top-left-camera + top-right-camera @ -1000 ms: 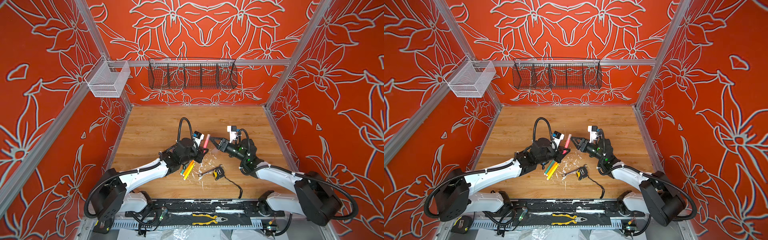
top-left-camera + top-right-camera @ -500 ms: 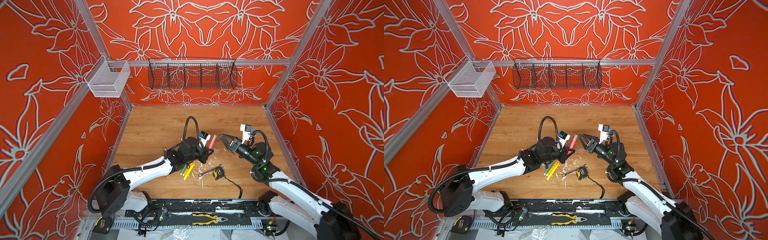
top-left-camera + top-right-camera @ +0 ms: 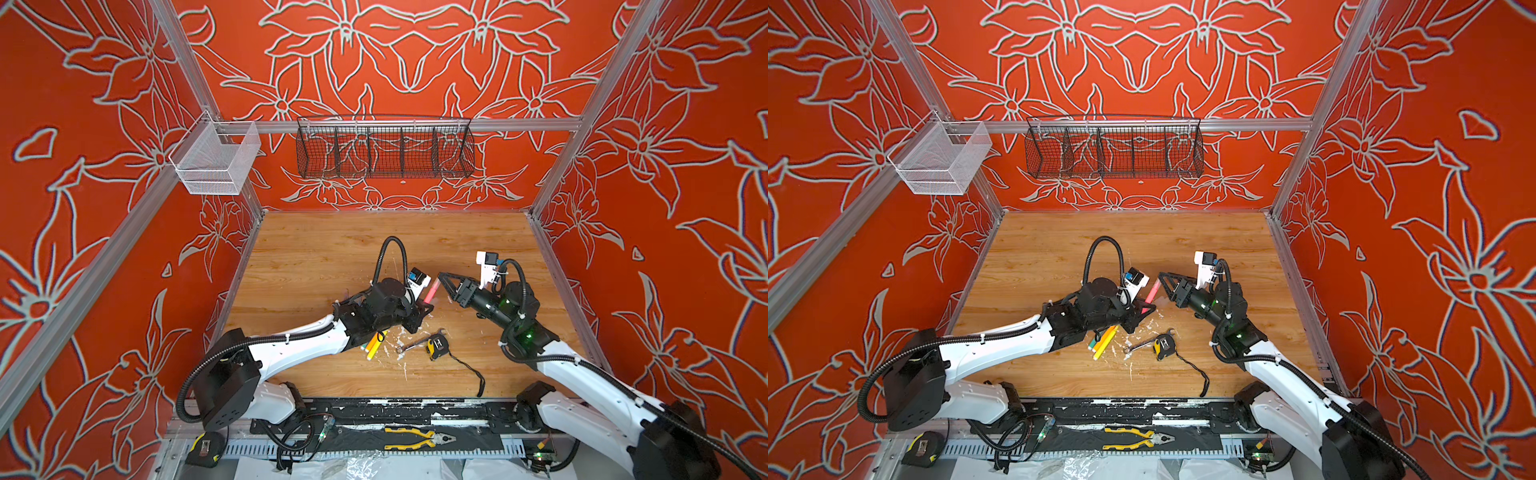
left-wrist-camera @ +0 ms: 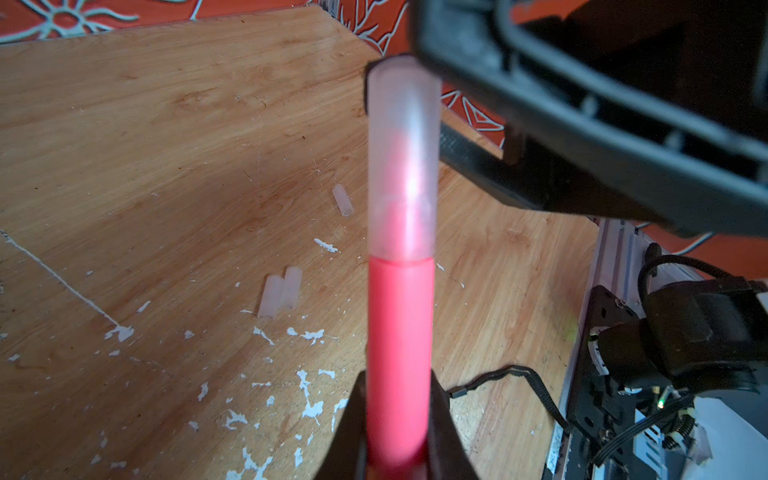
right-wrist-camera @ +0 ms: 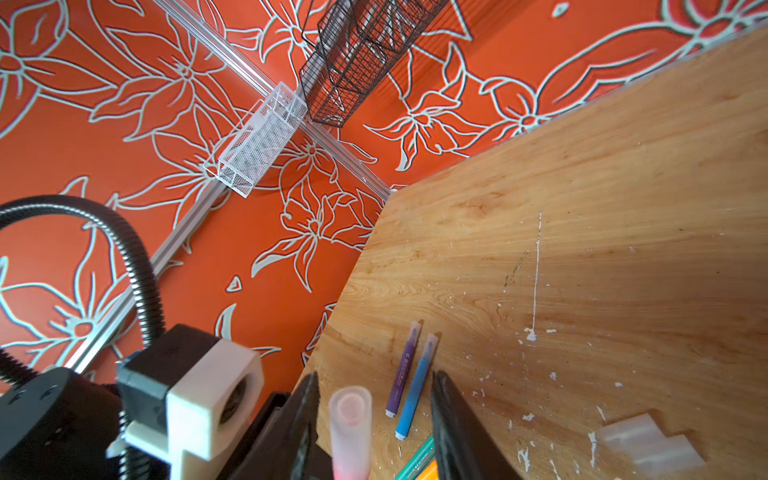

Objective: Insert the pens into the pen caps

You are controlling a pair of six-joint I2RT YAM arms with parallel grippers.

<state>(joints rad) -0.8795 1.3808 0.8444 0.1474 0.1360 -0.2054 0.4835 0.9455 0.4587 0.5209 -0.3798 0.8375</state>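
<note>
My left gripper [image 3: 424, 308] [image 3: 1148, 309] [image 4: 398, 382] is shut on the pink pen [image 3: 432, 291] [image 3: 1153, 291] [image 4: 399, 332], which points up off the table. A translucent pen cap [image 4: 403, 158] [image 5: 351, 411] sits over its tip. My right gripper [image 3: 444, 285] [image 3: 1165, 286] [image 5: 376, 378] is open. Its fingers stand either side of that cap without touching it. Purple [image 5: 403, 370], blue [image 5: 415, 390] and green [image 5: 415, 457] pens lie on the table. Orange and yellow pens [image 3: 376, 343] [image 3: 1104, 340] lie under the left wrist. Loose pen caps [image 4: 280, 291] [image 4: 343, 199] lie nearby.
A silver wrench [image 3: 415, 343] and a yellow tape measure [image 3: 434, 347] with a black strap lie in front of the grippers. White paint flecks dot the wood. A black wire basket [image 3: 384, 149] and a white mesh basket [image 3: 216, 162] hang on the walls.
The left gripper has carried the pink pen a little to the right. The right arm has moved a little to the right too, and its open gripper is around the pen's top end.
</note>
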